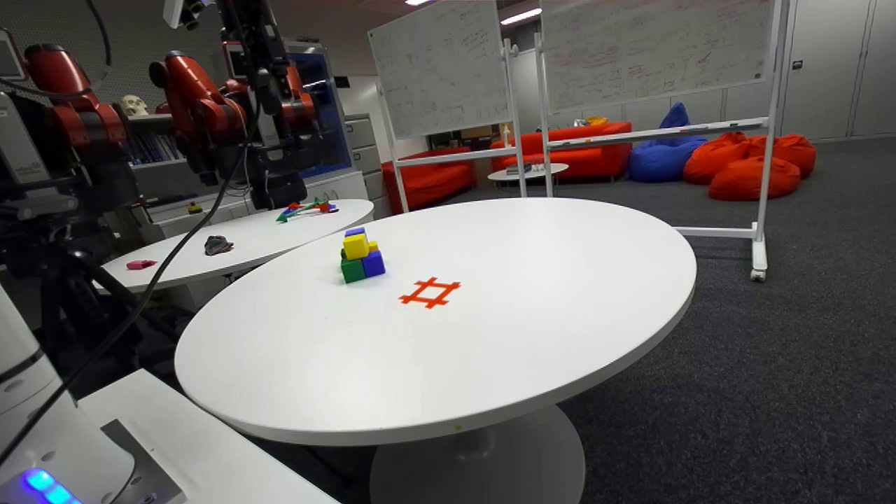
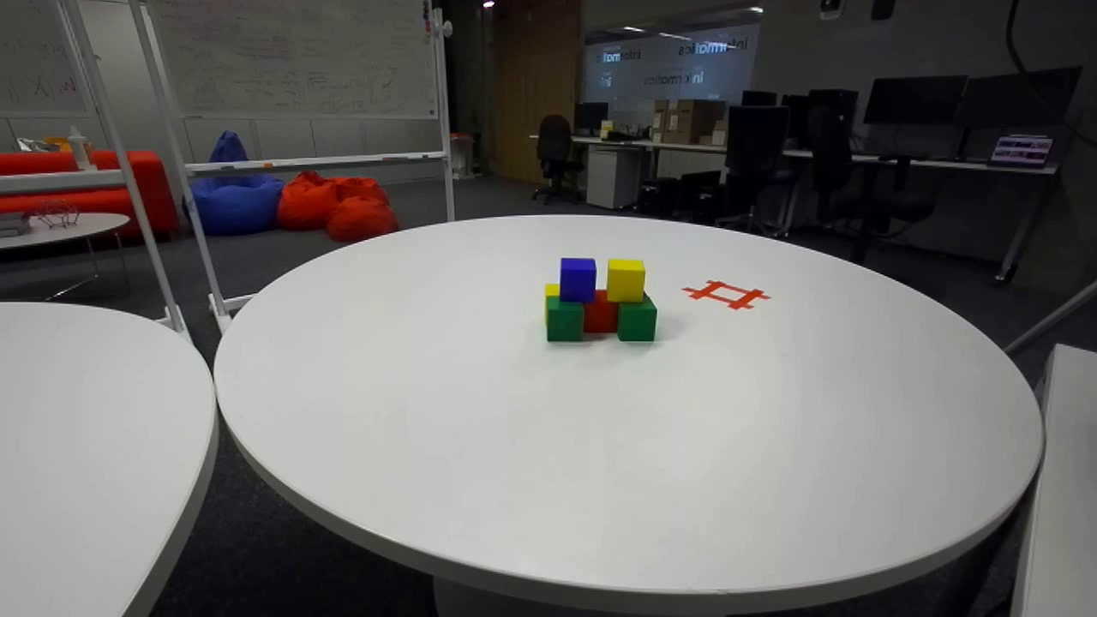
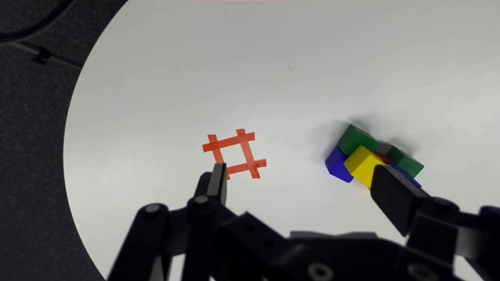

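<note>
Leftmost on the round white counter [image 1: 560, 266], in an exterior view, stands a small pile of plain cubes [image 1: 363, 256]: a green cube [image 1: 353, 271] near left, a blue cube [image 1: 374, 264] touching its right side, and a yellow cube [image 1: 355, 246] on top of the green. Toward the far side, a second green cube [image 2: 565, 320] carries a second blue cube [image 2: 578, 280], with a red cube [image 2: 600, 312] between the two greens. My jaws are spread wide over the counter, holding nothing; in the wrist view one finger [image 3: 394, 195] covers part of the pile. To the right, apart from the cubes, lies a hash-shaped outline of red-orange tape [image 1: 427, 283], one corner behind my other finger [image 3: 217, 183] in that same view.
</note>
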### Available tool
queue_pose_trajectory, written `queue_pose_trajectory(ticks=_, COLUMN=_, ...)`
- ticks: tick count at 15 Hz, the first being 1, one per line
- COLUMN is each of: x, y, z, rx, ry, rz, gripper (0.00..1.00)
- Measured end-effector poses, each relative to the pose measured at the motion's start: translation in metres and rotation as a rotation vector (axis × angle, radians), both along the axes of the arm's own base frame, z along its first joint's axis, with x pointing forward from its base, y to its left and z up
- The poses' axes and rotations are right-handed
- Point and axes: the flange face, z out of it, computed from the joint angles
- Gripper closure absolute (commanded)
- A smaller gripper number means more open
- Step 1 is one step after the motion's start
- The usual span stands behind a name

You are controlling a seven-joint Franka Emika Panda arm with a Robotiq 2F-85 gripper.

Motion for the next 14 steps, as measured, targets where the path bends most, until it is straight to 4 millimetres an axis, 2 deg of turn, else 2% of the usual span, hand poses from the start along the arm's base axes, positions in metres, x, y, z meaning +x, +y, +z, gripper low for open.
queue_pose_trajectory(ticks=6, x=0.006, y=-0.003, z=0.002, rx=0.019, ry=-0.032, rz=0.024, gripper=0.00)
queue_pose_trajectory(ticks=11, x=0.039, y=-0.012, z=0.016, rx=0.097, ry=-0.111, rz=0.158, gripper=0.00)
queue_pose_trajectory(ticks=14, x=0.064, y=-0.015, z=0.014, rx=0.142, ry=-0.117, rz=0.208, gripper=0.00)
